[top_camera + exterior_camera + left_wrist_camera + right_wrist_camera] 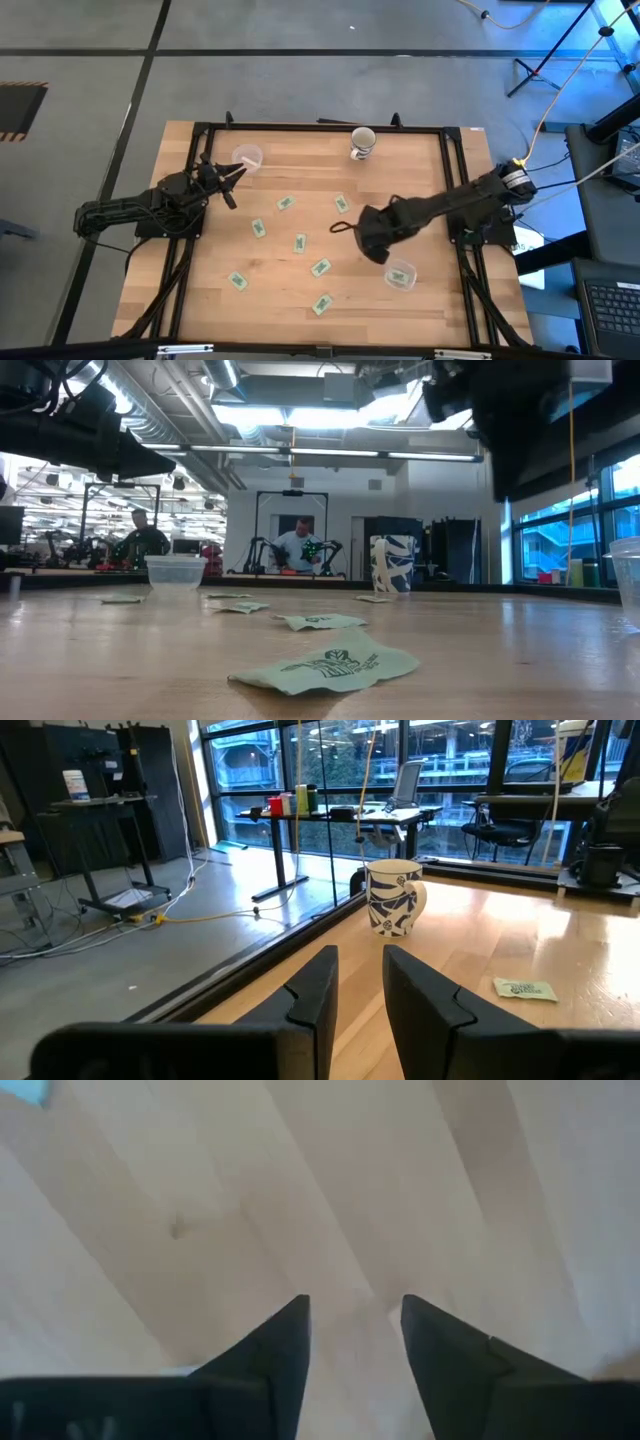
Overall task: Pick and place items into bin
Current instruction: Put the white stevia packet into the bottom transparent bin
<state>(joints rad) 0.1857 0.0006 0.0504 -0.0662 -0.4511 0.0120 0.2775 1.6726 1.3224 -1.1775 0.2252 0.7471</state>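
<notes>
Green packet (325, 665) nearest, flat on table. Right tool (355, 1315) slightly open, empty; left tool (360, 980) likewise.

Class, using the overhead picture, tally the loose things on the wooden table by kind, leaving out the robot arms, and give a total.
Small flat green packets with white edges, lying loose: 7
Clear plastic containers: 2
White mug with blue pattern: 1
Total: 10
</notes>
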